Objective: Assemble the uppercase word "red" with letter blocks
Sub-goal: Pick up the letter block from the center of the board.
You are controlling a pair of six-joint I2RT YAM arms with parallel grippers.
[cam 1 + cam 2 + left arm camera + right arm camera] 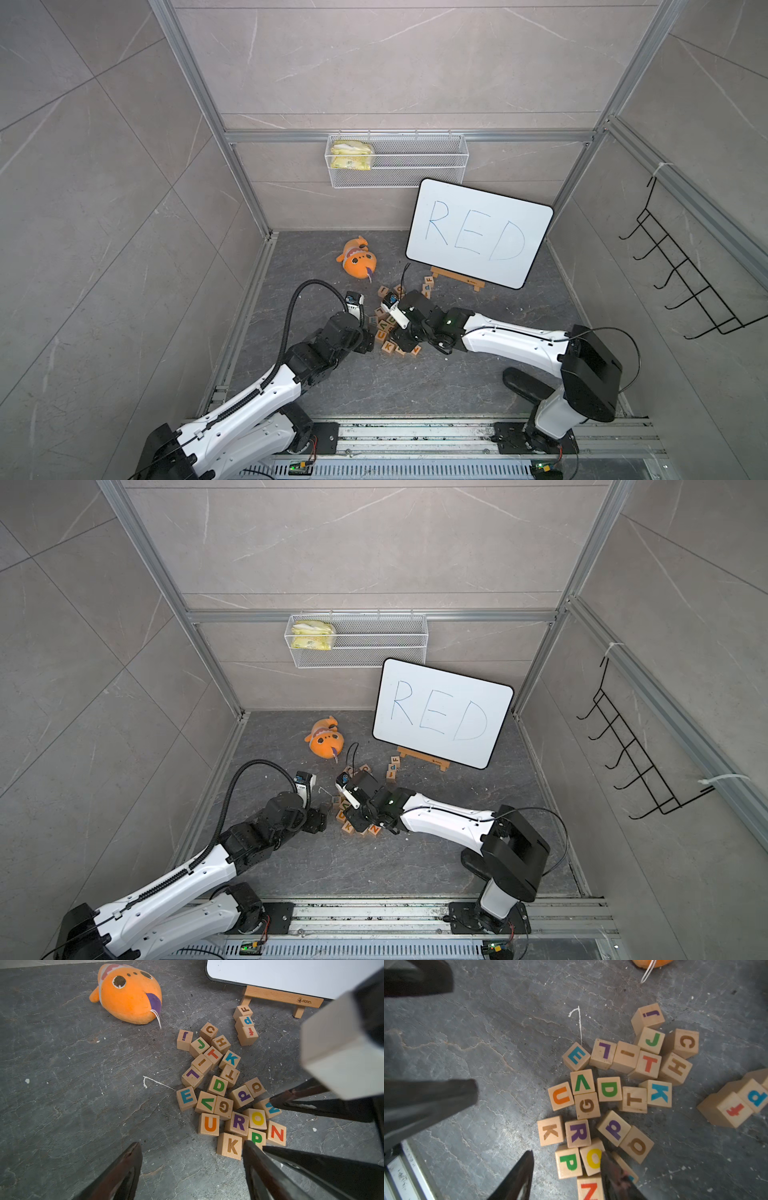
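The letter blocks lie in a loose heap of wooden cubes (388, 328) on the grey floor. The purple R (239, 1123) (578, 1132) sits at the heap's near side, between K, O and P cubes. The green D (218, 1085) (609, 1088) lies mid-heap. An E (187, 1097) (576, 1055), teal here, is at the heap's edge. My left gripper (191, 1159) is open over bare floor beside the K cube. My right gripper (568, 1167) is open, its jaws straddling the P and O cubes; one finger (610, 1169) overlaps the O cube's edge.
An orange plush fish (357, 259) lies behind the heap. The white board (478, 232) with RED written on it leans on a wooden easel (457, 279). Three cubes (245, 1024) stand in a row by the easel. A wire basket (397, 160) hangs on the back wall.
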